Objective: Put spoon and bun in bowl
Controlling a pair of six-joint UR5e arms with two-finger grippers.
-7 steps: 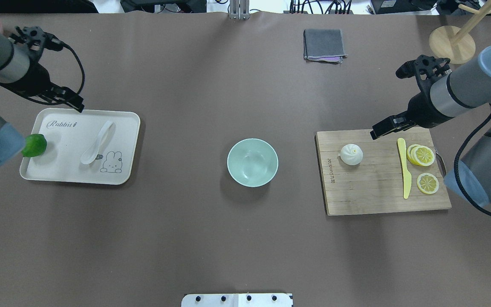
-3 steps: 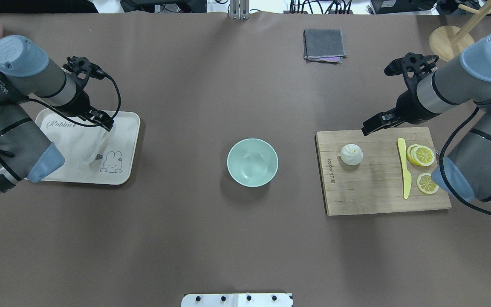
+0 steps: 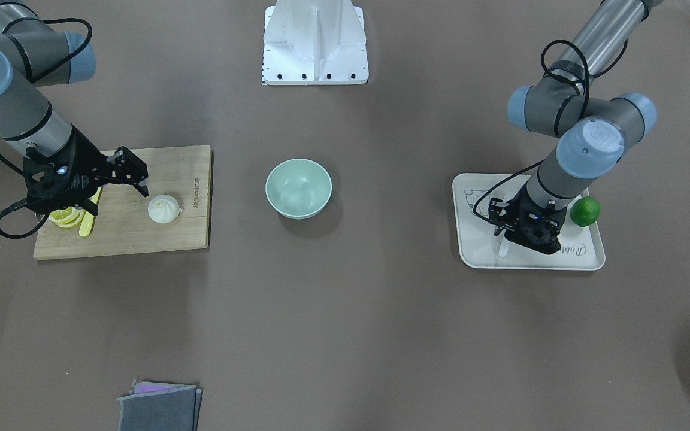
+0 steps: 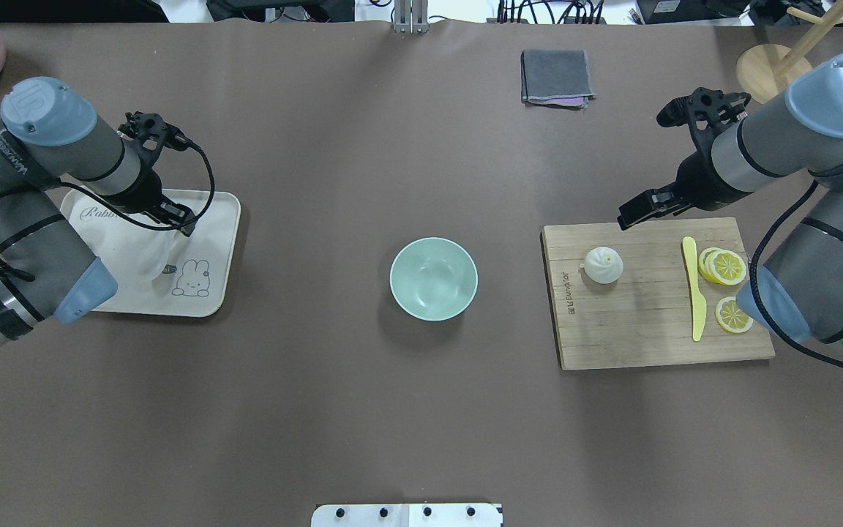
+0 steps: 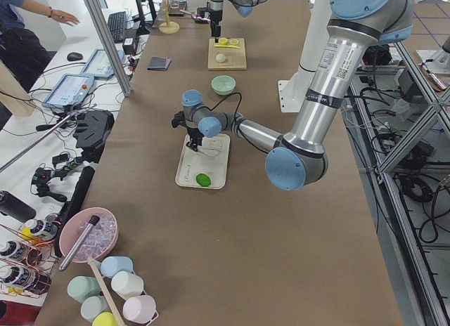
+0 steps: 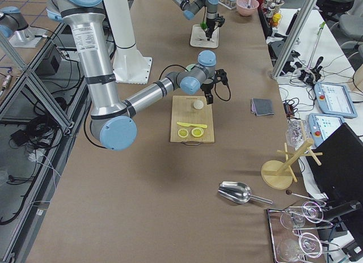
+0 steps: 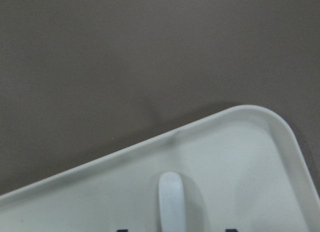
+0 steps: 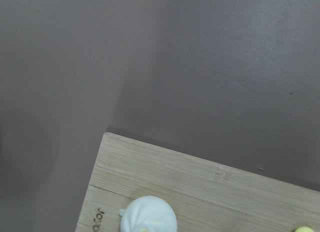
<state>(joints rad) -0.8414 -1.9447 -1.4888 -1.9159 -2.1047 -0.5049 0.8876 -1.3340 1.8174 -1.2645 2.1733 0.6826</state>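
Both arms are showing matt grey tube links, brighter silver sleeves just behind the hands, and pale blue rounded caps on the joints. The left arm is carrying a round logo embossed on the cap nearest its hand, with lettering running round the grey link beside it. The right arm is showing small screw dots on its cap. A black cable is looping off each wrist. The left gripper and right gripper are looking black and angular, each with a tiny blue light glowing behind the fingers.

The bowl stands well apart from tray and board; the lime shares the spoon's tray.
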